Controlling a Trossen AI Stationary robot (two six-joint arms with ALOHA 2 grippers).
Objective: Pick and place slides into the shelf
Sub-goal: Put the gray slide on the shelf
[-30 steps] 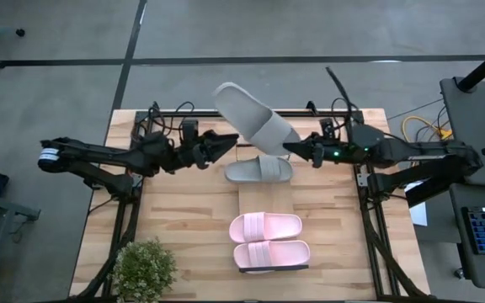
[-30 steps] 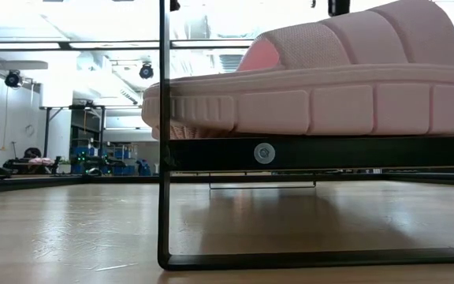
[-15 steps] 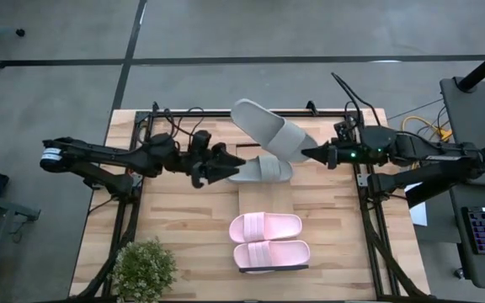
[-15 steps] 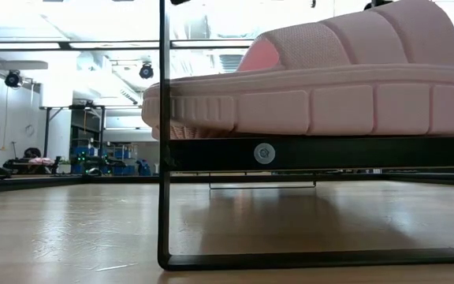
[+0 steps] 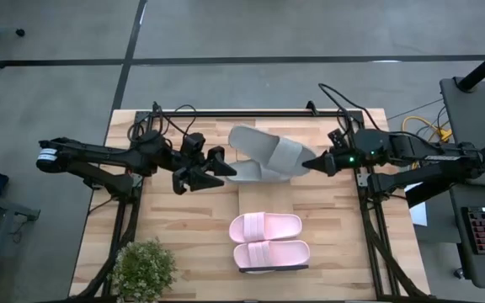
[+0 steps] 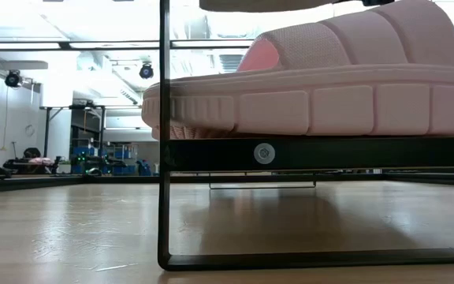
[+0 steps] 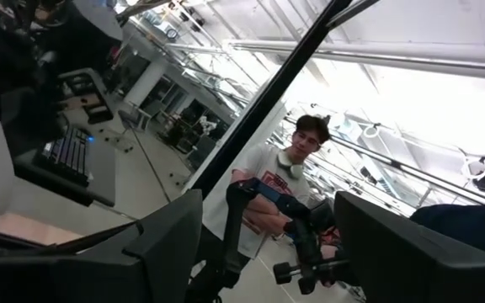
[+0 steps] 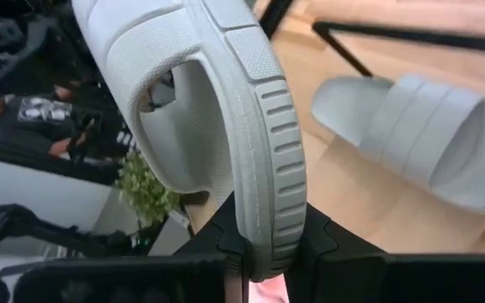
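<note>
Right gripper (image 5: 313, 162) clamped on grey slide (image 5: 263, 151)

light: bright, even overhead | glare: blown-out ceiling in low and left wrist views | shadows: soft | blur: near fingers (image 7: 171, 244)

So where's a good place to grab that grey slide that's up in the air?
By the sole's thin edge, from the right, as the right gripper does now: the grey slide is pinched at its rim, a ridged, narrow lip that fits between two fingers.

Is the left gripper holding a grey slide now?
No: in the high view the left gripper is open and empty, while the right gripper holds the grey slide.
</note>
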